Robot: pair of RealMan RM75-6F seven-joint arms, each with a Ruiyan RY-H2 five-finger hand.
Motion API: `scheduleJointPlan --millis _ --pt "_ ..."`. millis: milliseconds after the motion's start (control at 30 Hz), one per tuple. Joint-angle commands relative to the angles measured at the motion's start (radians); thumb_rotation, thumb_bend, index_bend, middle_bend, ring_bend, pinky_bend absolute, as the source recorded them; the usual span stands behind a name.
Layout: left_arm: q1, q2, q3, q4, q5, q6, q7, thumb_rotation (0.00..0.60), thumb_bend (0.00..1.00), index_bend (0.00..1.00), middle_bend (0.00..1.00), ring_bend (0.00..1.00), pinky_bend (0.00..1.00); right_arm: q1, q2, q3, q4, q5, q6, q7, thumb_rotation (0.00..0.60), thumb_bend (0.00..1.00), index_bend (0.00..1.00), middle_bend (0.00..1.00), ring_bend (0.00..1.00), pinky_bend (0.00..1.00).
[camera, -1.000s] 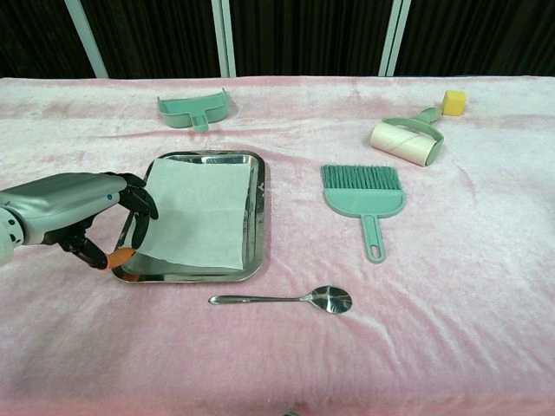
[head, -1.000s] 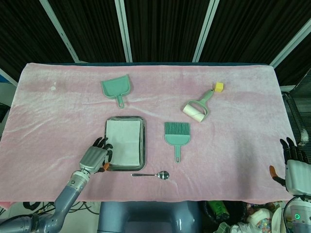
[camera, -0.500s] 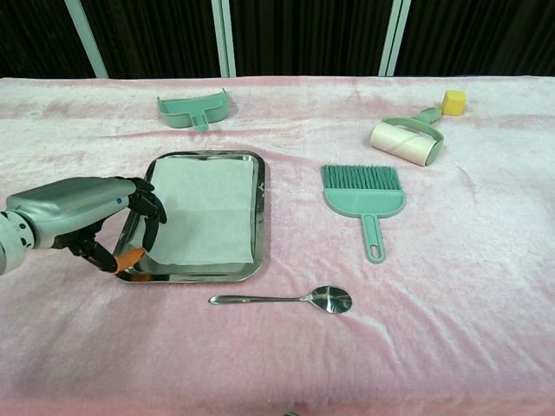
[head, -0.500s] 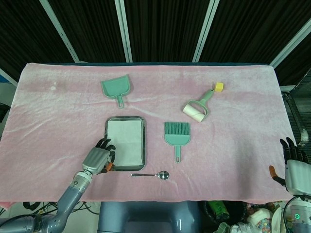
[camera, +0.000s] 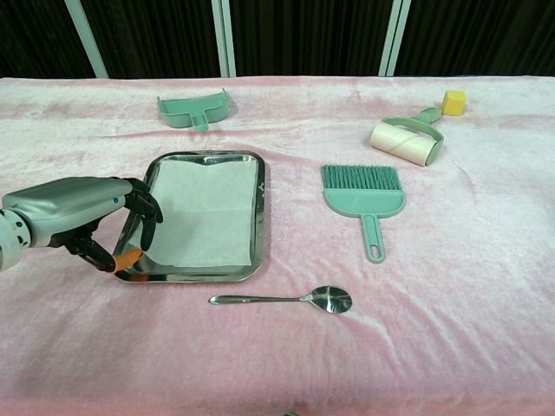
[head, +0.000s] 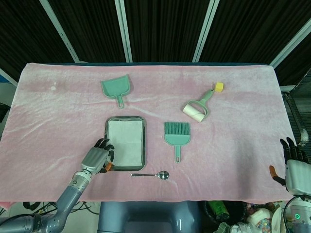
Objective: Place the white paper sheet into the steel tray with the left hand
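The white paper sheet [head: 125, 142] [camera: 201, 212] lies flat inside the steel tray [head: 143, 127] [camera: 257, 260], near the table's front left. My left hand [head: 98, 158] [camera: 80, 218] sits at the tray's left rim. Its dark fingers [camera: 149, 212] curl over the sheet's left edge. The orange-tipped thumb is at the sheet's near-left corner, so the hand still pinches that edge. My right hand [head: 293, 167] hangs off the table's front right corner, fingers apart, holding nothing; the chest view does not show it.
A metal spoon [head: 151, 174] [camera: 286, 300] lies just in front of the tray. A green brush [head: 177, 136] [camera: 364, 198] is to the tray's right. A green dustpan [head: 116, 89] [camera: 194, 109], a lint roller [head: 197, 108] [camera: 408, 139] and a yellow cube [head: 219, 87] [camera: 453, 102] lie further back.
The sheet, earlier tilted over the tray's left rim, has swung square and settled flat in the tray. My left hand moved slightly to the right. The right hand has not moved.
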Motion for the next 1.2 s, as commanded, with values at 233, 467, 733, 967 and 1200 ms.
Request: scheduleJointPlan --millis 233,467,733,967,1200 --pt "-0.001 -0.007 0.002 0.002 -0.002 0.014 -0.001 0.600 0.43 0.51 0.22 0.00 0.00 -0.001 0.001 0.000 -0.001 0.000 0.000 0.001 0.600 0.28 0.07 0.02 0.12 0.14" --pt "-0.006 -0.005 0.009 0.000 -0.014 0.010 0.012 0.600 0.39 0.42 0.20 0.00 0.00 0.000 0.001 0.000 -0.001 0.001 -0.001 0.001 0.600 0.28 0.07 0.02 0.12 0.14" --pt "-0.013 0.024 0.020 -0.037 -0.003 0.003 0.009 0.600 0.27 0.25 0.17 0.00 0.00 0.001 0.000 0.000 0.001 0.000 -0.001 -0.001 0.600 0.28 0.07 0.02 0.12 0.14" --pt "-0.008 0.071 0.007 -0.079 0.034 0.015 -0.052 0.600 0.26 0.24 0.17 0.00 0.00 0.002 0.000 0.000 0.001 0.001 -0.003 -0.001 0.600 0.28 0.07 0.02 0.12 0.14" --pt "-0.018 0.158 0.012 -0.076 0.201 -0.023 -0.217 0.600 0.29 0.24 0.16 0.00 0.00 0.002 0.000 0.001 0.001 0.004 -0.003 -0.003 0.600 0.28 0.07 0.02 0.12 0.14"
